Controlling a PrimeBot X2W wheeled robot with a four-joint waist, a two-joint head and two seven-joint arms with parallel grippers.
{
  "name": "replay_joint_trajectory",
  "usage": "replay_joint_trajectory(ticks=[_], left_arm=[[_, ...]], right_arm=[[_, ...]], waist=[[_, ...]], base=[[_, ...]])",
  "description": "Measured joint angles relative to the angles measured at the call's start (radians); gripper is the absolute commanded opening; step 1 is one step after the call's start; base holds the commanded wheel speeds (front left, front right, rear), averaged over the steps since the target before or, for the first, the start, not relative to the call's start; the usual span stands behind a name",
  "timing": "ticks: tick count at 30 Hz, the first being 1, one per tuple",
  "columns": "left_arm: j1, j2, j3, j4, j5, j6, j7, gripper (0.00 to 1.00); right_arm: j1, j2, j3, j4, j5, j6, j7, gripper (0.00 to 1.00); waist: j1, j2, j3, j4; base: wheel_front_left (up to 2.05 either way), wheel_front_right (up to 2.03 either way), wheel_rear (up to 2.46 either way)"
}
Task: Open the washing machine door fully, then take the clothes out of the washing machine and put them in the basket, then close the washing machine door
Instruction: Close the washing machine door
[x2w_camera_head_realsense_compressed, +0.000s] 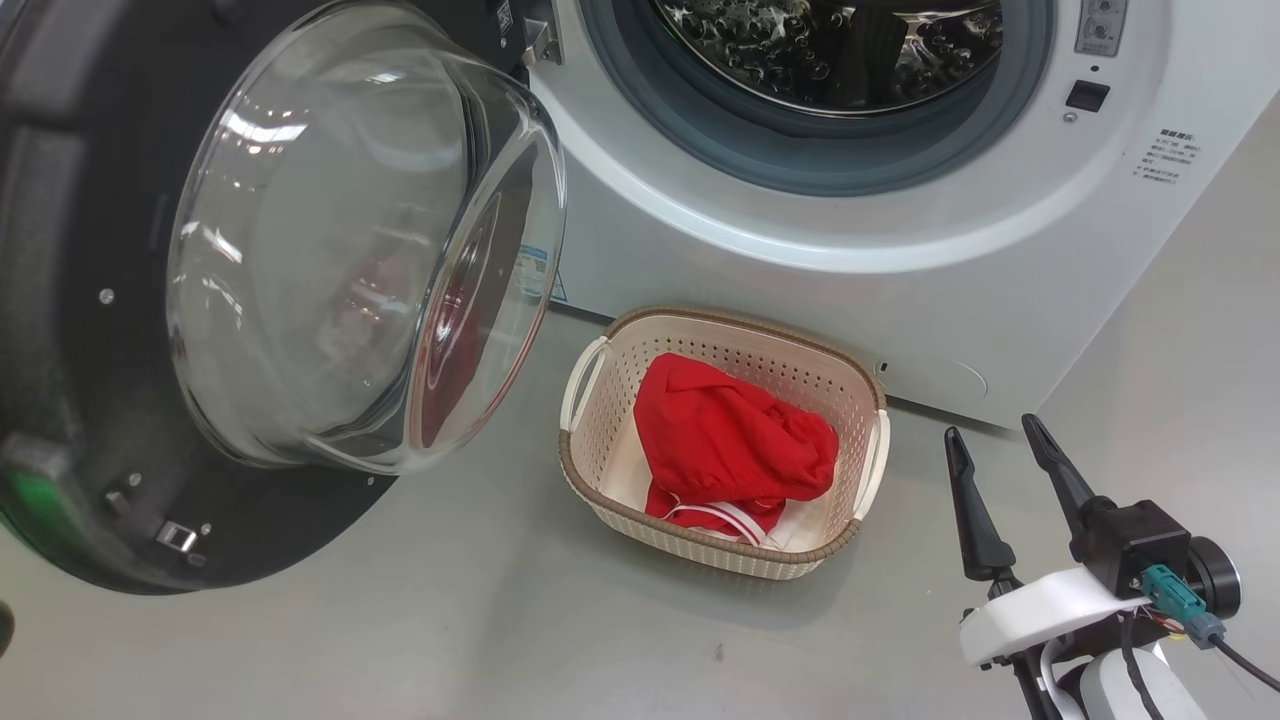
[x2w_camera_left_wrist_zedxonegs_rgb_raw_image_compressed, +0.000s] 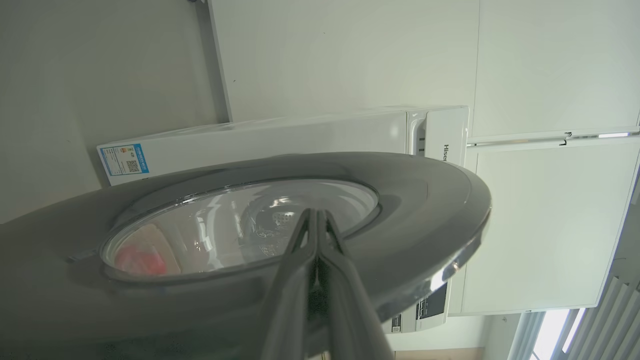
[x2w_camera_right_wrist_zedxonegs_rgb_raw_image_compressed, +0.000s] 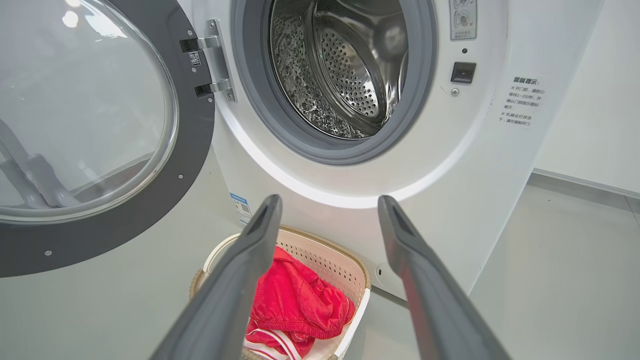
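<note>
1. While the door (x2w_camera_head_realsense_compressed: 330, 250) stands swung wide at the left of the washing machine (x2w_camera_head_realsense_compressed: 900, 260), the drum mouth (x2w_camera_head_realsense_compressed: 800, 155) is uncovered.
2. The clothes (x2w_camera_head_realsense_compressed: 730, 440), a red bundle with white trim, lie inside the basket (x2w_camera_head_realsense_compressed: 608, 420). It stands on the grey floor (x2w_camera_head_realsense_compressed: 500, 620) just in front of the machine, below the drum mouth.
3. The right gripper (x2w_camera_head_realsense_compressed: 990, 428) hangs near the basket, on its right side, with its fingers spread wide apart and nothing between them.
4. The left gripper (x2w_camera_left_wrist_zedxonegs_rgb_raw_image_compressed: 315, 212) has its fingers pressed together, holding nothing. They point across the door's outer face toward its window (x2w_camera_left_wrist_zedxonegs_rgb_raw_image_compressed: 225, 230). I cannot tell whether they touch it.
</note>
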Motion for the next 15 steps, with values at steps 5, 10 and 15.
replay_joint_trajectory(ticks=[5, 10, 15], left_arm=[[0.016, -0.004, -0.011, -0.023, -0.017, -0.004, 0.052, 0.00], [0.039, -0.004, -0.030, -0.063, -0.033, -0.016, 0.114, 0.00], [0.055, -0.009, -0.052, -0.105, -0.049, -0.022, 0.160, 0.00]], right_arm=[[0.000, 0.000, -0.001, 0.000, 0.000, 0.000, 0.000, 1.00], [0.000, 0.000, -0.003, 0.000, 0.001, -0.001, -0.002, 1.00], [0.000, 0.001, -0.004, 0.000, 0.001, -0.002, -0.002, 1.00]], waist=[[0.0000, 0.0000, -0.001, -0.002], [0.0000, 0.0000, -0.001, -0.007], [0.0000, 0.0001, 0.000, -0.013]], base=[[0.00, 0.00, 0.00], [0.00, 0.00, 0.00], [0.00, 0.00, 0.00]])
